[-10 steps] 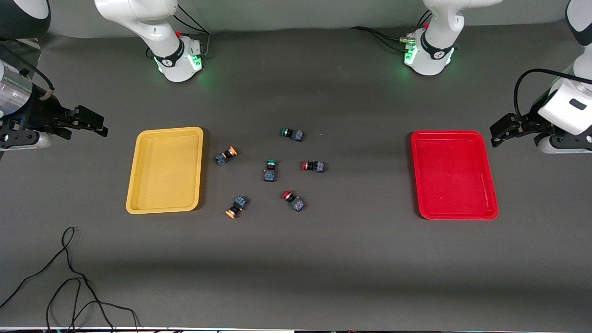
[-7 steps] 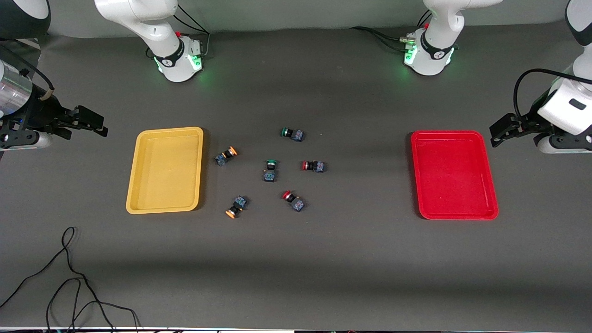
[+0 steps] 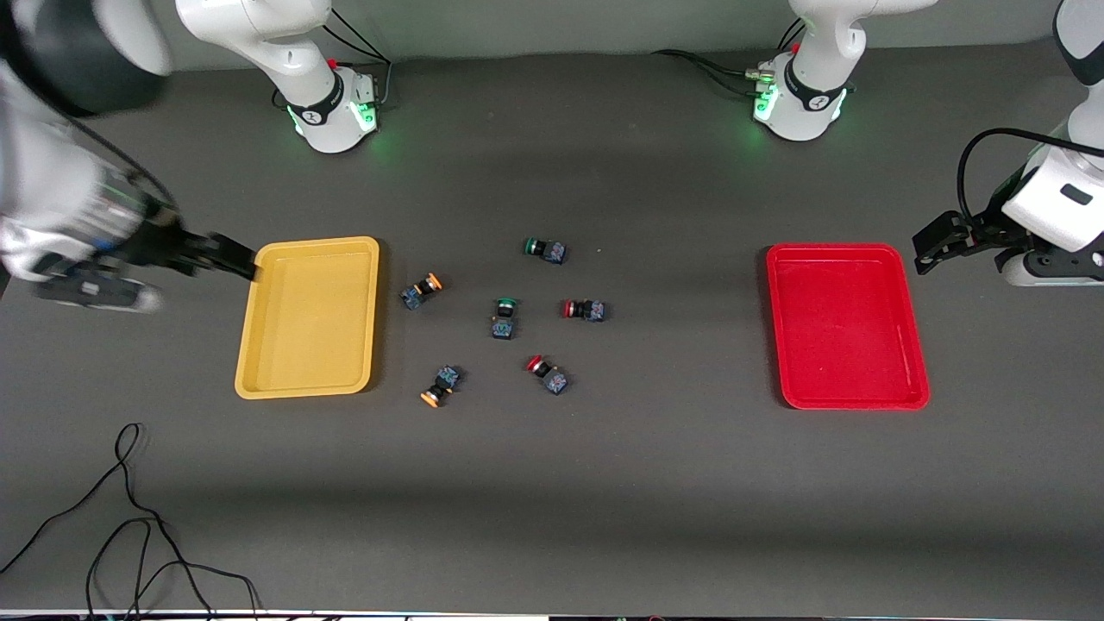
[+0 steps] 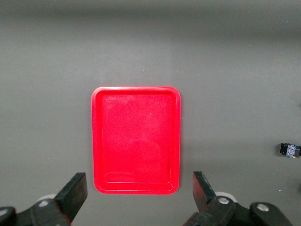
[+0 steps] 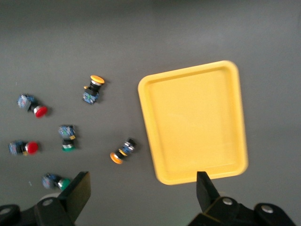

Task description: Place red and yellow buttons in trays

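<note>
The yellow tray (image 3: 306, 345) and the red tray (image 3: 849, 345) lie empty at either end of the button cluster. Between them lie two orange-yellow-capped buttons (image 3: 422, 291) (image 3: 439, 386) and two red-capped buttons (image 3: 586, 310) (image 3: 546, 373). My right gripper (image 3: 231, 260) is open and empty, over the table at the yellow tray's outer rim. In the right wrist view (image 5: 141, 193) it shows the yellow tray (image 5: 193, 122), the yellow buttons (image 5: 93, 89) (image 5: 122, 151) and the red buttons (image 5: 33, 106) (image 5: 23, 147). My left gripper (image 3: 936, 241) is open and empty beside the red tray (image 4: 136, 139), and the arm waits.
Two green-capped buttons (image 3: 545, 249) (image 3: 504, 317) lie among the others. A black cable (image 3: 129, 517) loops on the table near the front camera at the right arm's end. One button's dark body (image 4: 289, 149) shows at the edge of the left wrist view.
My right arm has swung in from the table's end toward the yellow tray, its gripper still open. The left arm and all the buttons have not moved.
</note>
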You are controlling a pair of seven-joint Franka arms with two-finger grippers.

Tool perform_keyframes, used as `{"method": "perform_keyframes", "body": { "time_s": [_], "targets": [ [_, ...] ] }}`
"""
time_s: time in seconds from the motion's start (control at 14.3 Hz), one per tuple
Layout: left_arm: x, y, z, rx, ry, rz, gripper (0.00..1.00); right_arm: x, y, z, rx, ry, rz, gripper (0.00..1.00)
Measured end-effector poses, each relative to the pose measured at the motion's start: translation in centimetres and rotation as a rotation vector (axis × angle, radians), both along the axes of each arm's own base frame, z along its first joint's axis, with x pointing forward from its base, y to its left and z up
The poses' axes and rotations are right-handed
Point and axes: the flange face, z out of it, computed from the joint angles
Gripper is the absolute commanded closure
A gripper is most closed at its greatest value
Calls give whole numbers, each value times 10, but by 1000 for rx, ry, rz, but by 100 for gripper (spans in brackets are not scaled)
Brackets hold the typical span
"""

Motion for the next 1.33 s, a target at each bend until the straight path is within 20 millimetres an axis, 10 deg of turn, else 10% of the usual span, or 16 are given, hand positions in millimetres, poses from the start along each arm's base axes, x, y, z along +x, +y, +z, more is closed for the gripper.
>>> {"method": "perform_keyframes", "body": {
  "time_s": [0.56, 1.12, 1.33],
  "targets": [
    [-3, -8, -3, -2, 20, 26, 0, -75, 89, -235, -70, 48, -441, 0],
    [-13, -126, -53, 0, 86, 166, 0, -115, 102, -333, -92, 48, -550, 1],
    [-18, -197, -97, 4, 110, 263, 0, -115, 100, -349, -81, 31, -559, 17]
  ]
}}
